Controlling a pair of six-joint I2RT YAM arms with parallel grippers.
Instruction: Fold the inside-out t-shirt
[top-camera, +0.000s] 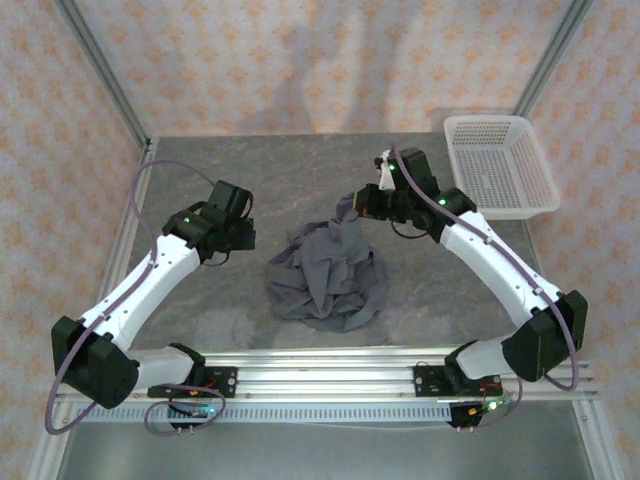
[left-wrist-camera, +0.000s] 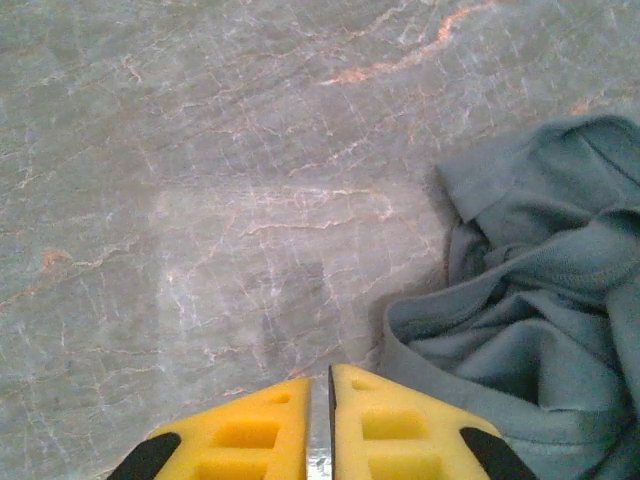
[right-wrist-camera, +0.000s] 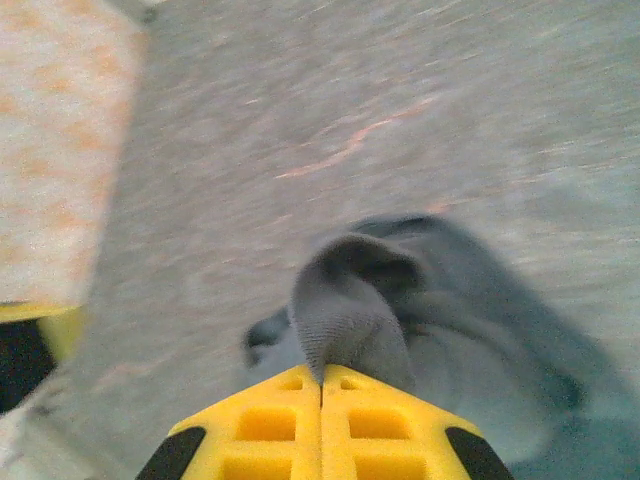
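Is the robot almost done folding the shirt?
Not yet. The t-shirt is a crumpled heap on the table, nothing folded. The right gripper is pinching a bunch of cloth and lifting it. The left gripper holds nothing. Spreading it flat and every fold are left.

Bare table (top-camera: 250, 170) left of crumpled t-shirt (top-camera: 330, 275), basket (top-camera: 500, 165) far right

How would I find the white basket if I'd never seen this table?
Look at the grey marbled table and go to its far right corner. There sits the white basket, a plastic mesh tray with holes all over. It is stiff and pale, unlike the soft dark grey t-shirt crumpled mid-table.
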